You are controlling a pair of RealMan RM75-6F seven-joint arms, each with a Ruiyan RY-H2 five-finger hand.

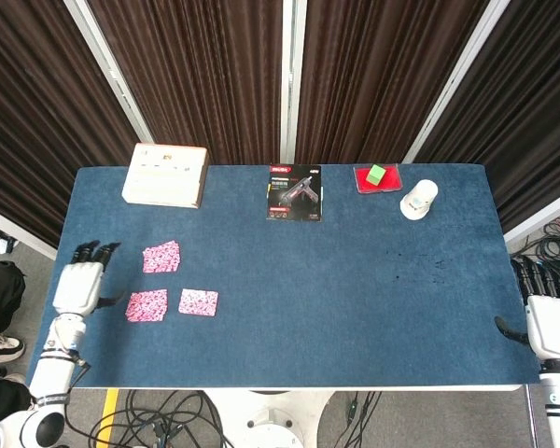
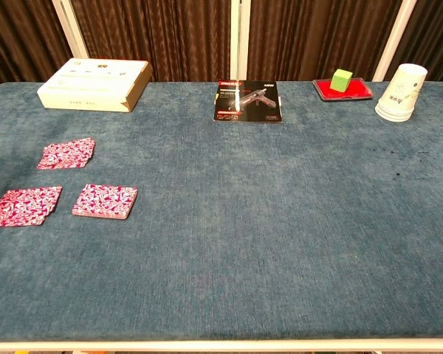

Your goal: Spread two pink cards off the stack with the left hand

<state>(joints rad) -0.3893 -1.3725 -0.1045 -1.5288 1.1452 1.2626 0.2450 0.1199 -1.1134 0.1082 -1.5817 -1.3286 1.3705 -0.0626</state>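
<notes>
The pink card stack [image 1: 198, 301] [image 2: 105, 200] lies on the blue table near its left front. A small loose pile of pink cards [image 1: 147, 305] [image 2: 23, 206] lies flat just left of the stack. Another loose pile of pink cards [image 1: 161, 257] [image 2: 66, 153] lies further back. My left hand [image 1: 77, 283] hovers over the table's left edge, open, fingers spread, holding nothing, a short gap left of the cards. It is out of the chest view. My right hand [image 1: 548, 322] hangs past the table's right edge, fingers apart and empty.
A cardboard box [image 1: 165, 175] [image 2: 94, 85] sits at the back left. A glue-gun package [image 1: 295, 192] [image 2: 248, 101] lies at back centre. A green cube on a red tray [image 1: 377, 177] [image 2: 342, 86] and a stack of paper cups [image 1: 418, 199] [image 2: 401, 92] stand at back right.
</notes>
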